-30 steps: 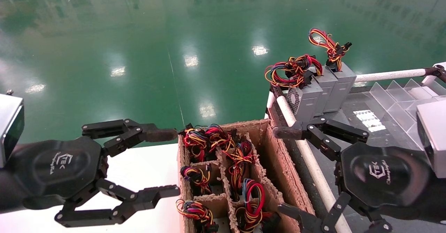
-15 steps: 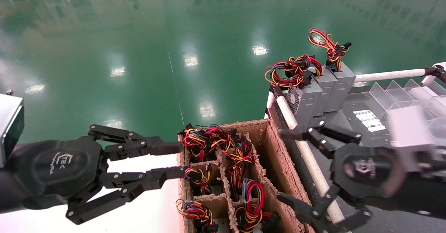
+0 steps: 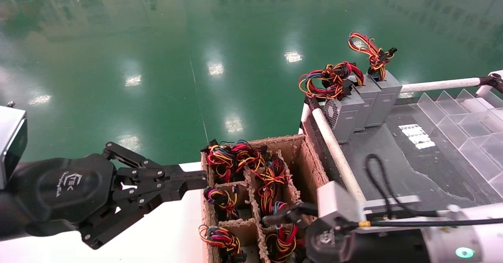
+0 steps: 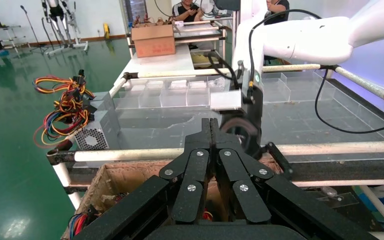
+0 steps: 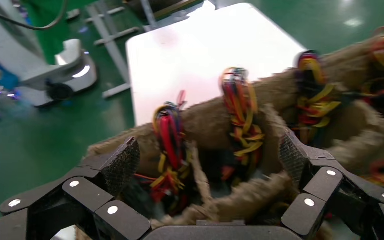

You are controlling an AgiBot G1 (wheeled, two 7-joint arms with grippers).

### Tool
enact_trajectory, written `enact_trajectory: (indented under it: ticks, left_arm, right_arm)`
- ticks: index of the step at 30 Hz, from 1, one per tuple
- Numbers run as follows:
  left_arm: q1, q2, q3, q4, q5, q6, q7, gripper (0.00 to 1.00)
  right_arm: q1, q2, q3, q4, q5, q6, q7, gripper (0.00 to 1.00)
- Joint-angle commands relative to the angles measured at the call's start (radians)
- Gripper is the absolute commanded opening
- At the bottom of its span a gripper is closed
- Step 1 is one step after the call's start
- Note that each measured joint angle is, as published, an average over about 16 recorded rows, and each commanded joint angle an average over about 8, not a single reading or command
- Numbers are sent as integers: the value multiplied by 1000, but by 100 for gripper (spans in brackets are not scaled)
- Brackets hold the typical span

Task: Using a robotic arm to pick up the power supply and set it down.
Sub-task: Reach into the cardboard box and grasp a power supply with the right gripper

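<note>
Reaching stage: right tool (image 5: 207,165), fingers spread wide, hangs over the cardboard crate (image 3: 310,164); next, drop onto one power supply (image 5: 170,145). Left tool (image 3: 196,180) sits pinched together, idle.

Hidden or cut off, relative to the cardboard crate (image 3: 310,168):
- Power supply bodies inside it: you see only wire bundles (image 3: 275,176); casings sit below the dividers.
- Crate's near end: cut by the head view's lower edge.
- Right gripper (image 3: 285,216) above its near compartments: wrist block covers most of it; the right wrist view is blurred.
</note>
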Motion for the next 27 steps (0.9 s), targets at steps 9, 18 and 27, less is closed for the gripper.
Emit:
enact_trajectory:
  ticks: [9,18,27]
  left_arm:
    - [0,0,0,0,0,0,0,30]
    - [0,0,0,0,0,0,0,100]
    - [0,0,0,0,0,0,0,100]
  right_arm:
    - [18,-84,-71,-12,-49,-50,-15,100]
    - [20,-121,-102,-38,-62,-48,-40,0]
    - [30,-138,-120,-69,-70,-48,-62,0]
